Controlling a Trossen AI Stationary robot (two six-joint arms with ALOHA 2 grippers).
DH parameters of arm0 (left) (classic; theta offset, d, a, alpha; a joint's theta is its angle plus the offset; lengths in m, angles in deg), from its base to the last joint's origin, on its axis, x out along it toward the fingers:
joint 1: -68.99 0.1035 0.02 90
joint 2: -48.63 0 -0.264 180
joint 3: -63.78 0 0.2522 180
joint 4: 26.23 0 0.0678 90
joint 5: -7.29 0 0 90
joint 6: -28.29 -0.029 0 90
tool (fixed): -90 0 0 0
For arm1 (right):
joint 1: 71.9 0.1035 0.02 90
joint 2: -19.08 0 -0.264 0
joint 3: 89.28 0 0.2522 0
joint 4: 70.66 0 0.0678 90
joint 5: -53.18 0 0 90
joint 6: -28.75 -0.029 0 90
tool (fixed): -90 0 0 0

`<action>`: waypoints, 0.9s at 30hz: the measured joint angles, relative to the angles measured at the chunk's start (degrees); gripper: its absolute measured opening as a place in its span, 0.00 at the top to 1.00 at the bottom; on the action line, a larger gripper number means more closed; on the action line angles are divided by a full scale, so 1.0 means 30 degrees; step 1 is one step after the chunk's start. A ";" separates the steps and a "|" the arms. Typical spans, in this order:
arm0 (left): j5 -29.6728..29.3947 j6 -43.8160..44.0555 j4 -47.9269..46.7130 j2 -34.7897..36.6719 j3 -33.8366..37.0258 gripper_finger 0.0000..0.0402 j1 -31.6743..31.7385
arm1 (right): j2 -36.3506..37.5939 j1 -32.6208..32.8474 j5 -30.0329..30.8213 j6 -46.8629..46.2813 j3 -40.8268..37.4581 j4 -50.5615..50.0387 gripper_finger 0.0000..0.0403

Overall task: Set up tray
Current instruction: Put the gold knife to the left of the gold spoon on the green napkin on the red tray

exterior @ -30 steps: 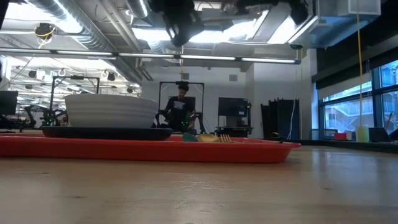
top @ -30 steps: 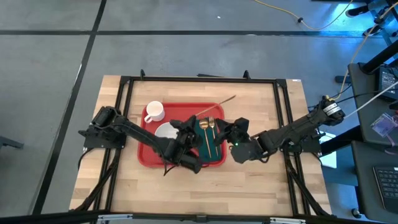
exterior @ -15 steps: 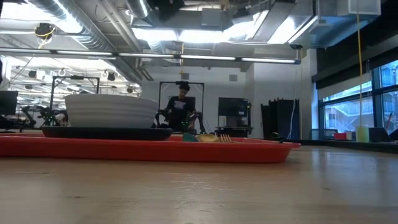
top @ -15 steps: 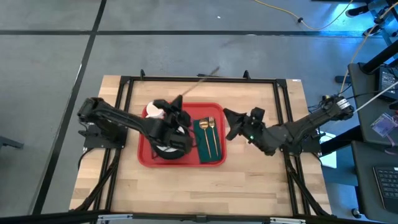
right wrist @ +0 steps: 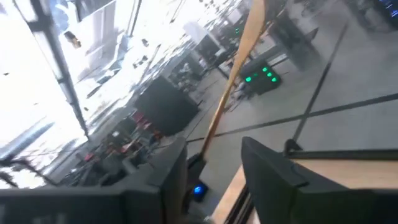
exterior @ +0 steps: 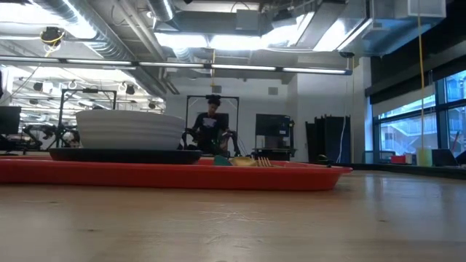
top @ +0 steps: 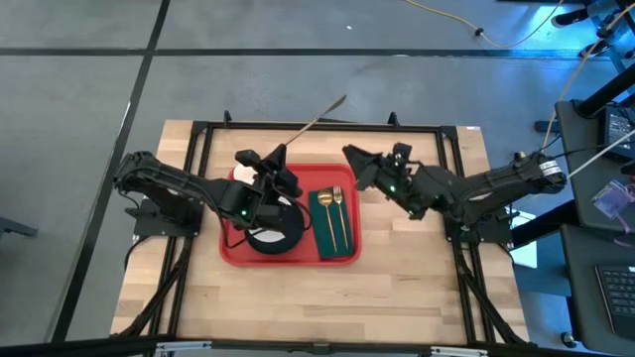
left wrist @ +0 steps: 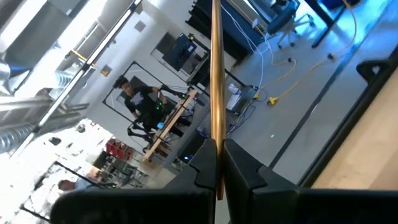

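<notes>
The red tray point(top: 238, 253) lies on the wooden table and holds a white bowl point(exterior: 129, 129) on a dark plate point(top: 288, 236). It also holds a green napkin point(top: 323, 230) with gold cutlery point(top: 338, 213) on it. High above the tray's far left part, my left gripper point(top: 281, 159) is shut on a long thin gold utensil point(top: 316, 121); which kind I cannot tell. My right gripper point(top: 353, 157) hangs open above the tray's far right corner, with nothing between its fingers point(right wrist: 273, 171). My left gripper pinches the gold utensil's lower end point(left wrist: 217, 163) between its two fingers. The fingers point about level, toward the table's far right, and lie along the utensil. It is lifted clear and sticks straight out past the fingertips, out over the table's far edge.
A black frame point(top: 317, 127) runs around the work area on the wooden table top point(top: 417, 288). A person point(exterior: 211, 120) sits in the room behind the table. Bare wood lies right of the tray and along the near edge.
My left gripper has risen and gone toward the table's far left with the gold utensil, which now points out past the far edge. My right gripper has risen, swung toward the far edge and turned; its fingers have opened.
</notes>
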 joint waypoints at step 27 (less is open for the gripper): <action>0.0751 -1.5303 0.9227 -0.0044 0.0007 0.99 -0.0210 | -0.0495 -0.3751 -0.4083 -0.6525 0.0000 0.0695 0.58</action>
